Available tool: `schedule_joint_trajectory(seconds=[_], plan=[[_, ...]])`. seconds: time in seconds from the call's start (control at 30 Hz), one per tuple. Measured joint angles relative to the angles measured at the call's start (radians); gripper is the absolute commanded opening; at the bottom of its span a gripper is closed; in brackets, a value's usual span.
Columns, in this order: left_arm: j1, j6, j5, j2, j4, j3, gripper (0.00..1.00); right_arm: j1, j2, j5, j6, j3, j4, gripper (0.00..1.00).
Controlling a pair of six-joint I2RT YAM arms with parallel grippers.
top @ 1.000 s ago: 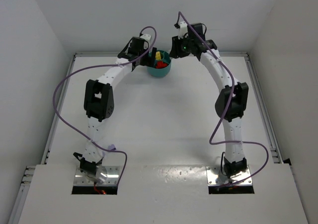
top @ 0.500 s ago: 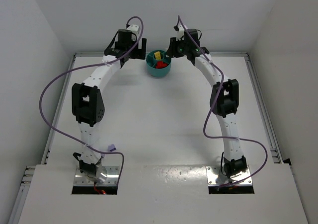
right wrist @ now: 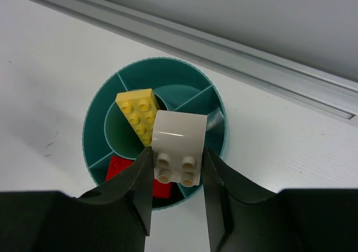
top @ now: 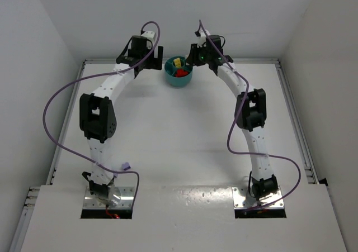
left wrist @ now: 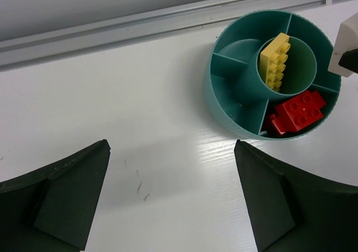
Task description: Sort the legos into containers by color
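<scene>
The round teal bowl (top: 179,77) stands at the back of the table, split by inner walls round a central ring. A yellow brick (left wrist: 276,61) leans in the ring and a red brick (left wrist: 297,112) lies in an outer compartment. My right gripper (right wrist: 178,171) is shut on a pale whitish brick (right wrist: 178,146) and holds it above the bowl's (right wrist: 92,123) near-right compartments. My left gripper (left wrist: 170,146) is open and empty over bare table, left of the bowl (left wrist: 215,104). The pale brick also shows at the right edge of the left wrist view (left wrist: 348,45).
A metal rail (left wrist: 140,25) runs along the table's back edge just behind the bowl, with the white wall beyond. Purple cables (top: 61,95) loop off both arms. Faint scuff marks (left wrist: 137,182) lie on the table between the left fingers.
My left gripper has drawn back left from the bowl's rim. My right gripper has come down with the pale brick, above the bowl.
</scene>
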Motion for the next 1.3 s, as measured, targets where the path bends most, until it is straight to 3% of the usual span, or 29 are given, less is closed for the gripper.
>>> schedule_joint_trajectory(seconds=[0.23, 0.27, 0.37, 0.63, 0.77, 0.9, 1.03, 1.3], plan=[[0.0, 0.004, -0.01, 0.0, 0.0, 0.0, 1.0, 0.0, 0.033, 0.003, 0.002, 0.018, 0.007, 0.42], [0.001, 0.004, -0.011, 0.0, 0.0, 0.0, 1.0, 0.0, 0.034, 0.003, 0.005, 0.018, 0.007, 0.53], [0.005, 0.004, -0.014, 0.0, 0.0, 0.0, 1.0, 0.0, 0.034, 0.005, 0.009, 0.02, 0.008, 0.62], [0.015, 0.03, -0.01, -0.006, -0.006, -0.003, 1.0, 0.0, 0.034, 0.003, 0.008, 0.037, 0.021, 0.65], [0.034, 0.13, 0.082, -0.079, -0.049, -0.076, 1.0, 0.0, -0.008, -0.005, -0.028, -0.027, 0.021, 0.65], [0.113, 0.371, 0.263, -0.258, -0.209, -0.225, 1.0, -0.001, -0.175, -0.008, -0.119, -0.255, -0.003, 0.66], [0.225, 0.715, 0.382, -0.464, -0.464, -0.368, 1.0, -0.011, -0.333, -0.016, -0.2, -0.42, -0.039, 0.66], [0.414, 1.388, 0.393, -0.843, -0.837, -0.788, 0.95, -0.055, -0.452, -0.025, -0.287, -0.6, -0.063, 0.66]])
